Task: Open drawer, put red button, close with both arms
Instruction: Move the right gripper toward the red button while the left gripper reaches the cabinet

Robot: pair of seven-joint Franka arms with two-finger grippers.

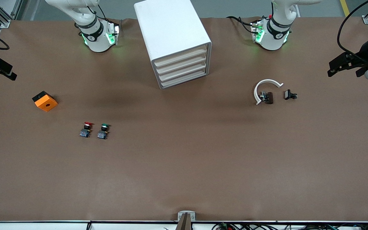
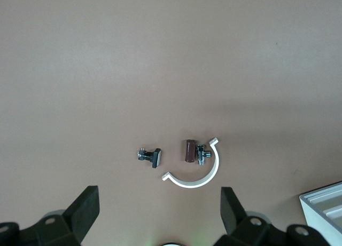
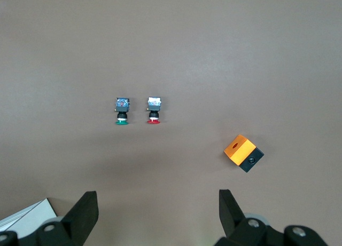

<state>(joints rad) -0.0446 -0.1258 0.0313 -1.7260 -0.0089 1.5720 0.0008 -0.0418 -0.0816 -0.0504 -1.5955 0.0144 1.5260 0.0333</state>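
Along the table's robot-side edge, midway: cabinet (image 1: 174, 38) stands between the two arm bases, its four drawers facing the front camera and angled a little toward the left arm's end; all four look pushed in.
Drawer: none pulled out yet; which one is meant cannot be told, so the stack (image 1: 181, 68) is the target for now.
Red button (image 1: 86, 129): on the brown table toward the right arm's end, nearer the front camera than the cabinet, just beside the green button (image 1: 103, 131), apart from it.
Orange block (image 1: 44, 101): closer to the table's end edge on the right arm's side, well apart from the buttons.
Left gripper (image 2: 160, 214): waiting high at the left arm's end edge, fingers spread wide, holding nothing; white clip (image 1: 265, 90) and small black part (image 1: 290, 95) lie below its camera.
Right gripper (image 3: 158, 214): at the right arm's end edge, fingers likewise apart and empty.
Step in hand, as I judge it: opening a drawer.
Doing it well: hook one drawer's front lip only, pull straight along its angled axis, and steady the cabinet with the other arm so it doesn't slide.
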